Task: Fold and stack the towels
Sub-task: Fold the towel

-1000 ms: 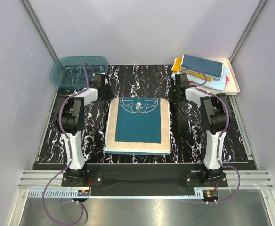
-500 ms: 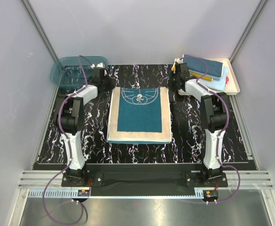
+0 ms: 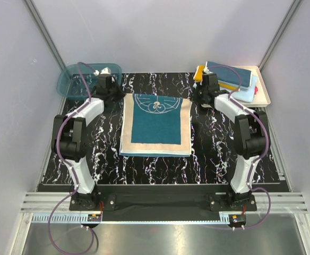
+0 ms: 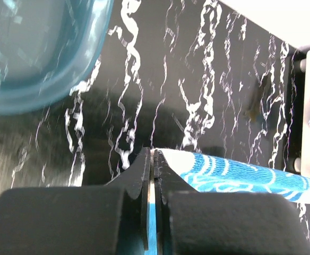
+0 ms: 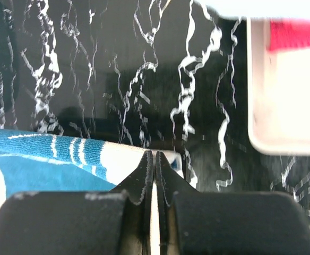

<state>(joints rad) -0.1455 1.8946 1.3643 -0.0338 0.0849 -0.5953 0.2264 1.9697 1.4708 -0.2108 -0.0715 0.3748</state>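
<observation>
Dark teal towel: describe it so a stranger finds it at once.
On the black marbled table, between the teal basin and the cream tray, one towel lies spread out. Unlike the folded towels stacked on the tray, it shows a wide cream border around dark teal.

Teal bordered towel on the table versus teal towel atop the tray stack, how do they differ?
The dark teal cream-bordered towel lies spread on the black table, its far corners pinched by the left gripper and right gripper; the folded teal towel tops a stack on the cream tray, ungripped. Only the first shows a white emblem. Both are teal.
</observation>
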